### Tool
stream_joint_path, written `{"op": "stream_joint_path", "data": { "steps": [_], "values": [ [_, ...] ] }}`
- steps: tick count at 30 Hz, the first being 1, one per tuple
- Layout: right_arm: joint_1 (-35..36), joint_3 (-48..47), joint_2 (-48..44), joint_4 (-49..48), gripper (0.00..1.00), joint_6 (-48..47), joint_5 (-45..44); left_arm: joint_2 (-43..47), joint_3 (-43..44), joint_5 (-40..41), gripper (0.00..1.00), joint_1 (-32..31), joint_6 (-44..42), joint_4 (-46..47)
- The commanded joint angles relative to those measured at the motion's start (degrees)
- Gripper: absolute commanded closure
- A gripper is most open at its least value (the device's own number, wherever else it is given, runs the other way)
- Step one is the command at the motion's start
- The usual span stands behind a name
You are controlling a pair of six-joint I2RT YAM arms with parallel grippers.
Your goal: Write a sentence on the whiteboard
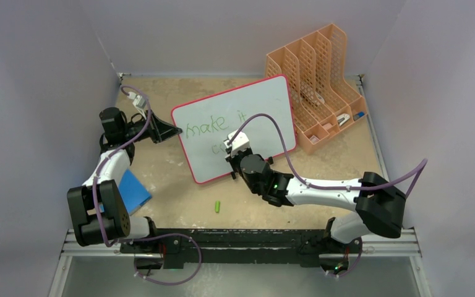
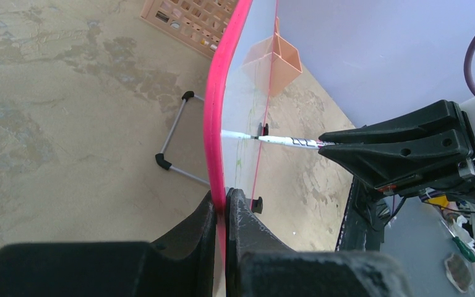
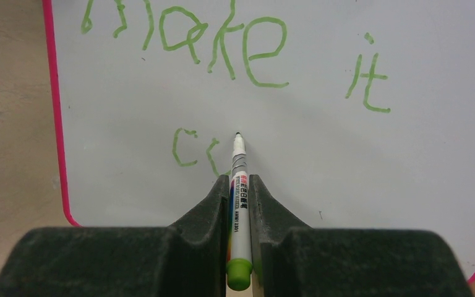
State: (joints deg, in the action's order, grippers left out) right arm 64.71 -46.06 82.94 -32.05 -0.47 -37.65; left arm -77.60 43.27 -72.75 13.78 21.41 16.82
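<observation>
The right fingers (image 3: 220,197) are closed narrowly on a marker (image 3: 240,210), one on each side of its white barrel. The marker's long axis runs straight out along the fingers: the green end sits back between them and the tip points forward at the whiteboard (image 3: 346,167). The tip rests at the board's surface, just right of the unfinished second line.

The left fingers (image 2: 242,226) are clamped flat on the whiteboard's pink rim at its left edge (a wire leg with black feet shows under the board in the left wrist view).

The whiteboard's long axis runs left to right across the counter (image 1: 179,198), its right end slightly farther away. The sentence (image 3: 222,49) is green: "make it" on top, with a "c" and a partial stroke below.

An orange file rack (image 1: 318,80) stands just beside the board's far right corner. A green cap (image 1: 218,206) lies near its front edge, and a blue pad (image 1: 133,189) lies by the left arm.
</observation>
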Motion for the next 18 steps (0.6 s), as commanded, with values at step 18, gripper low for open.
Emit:
{"op": "stream_joint_path", "data": {
  "steps": [18],
  "values": [
    [0.77,-1.75,0.41,-0.76,1.00,-0.83,3.44,1.28,0.59,-0.46,1.00,-1.09,-2.16,0.14]
  ]
}}
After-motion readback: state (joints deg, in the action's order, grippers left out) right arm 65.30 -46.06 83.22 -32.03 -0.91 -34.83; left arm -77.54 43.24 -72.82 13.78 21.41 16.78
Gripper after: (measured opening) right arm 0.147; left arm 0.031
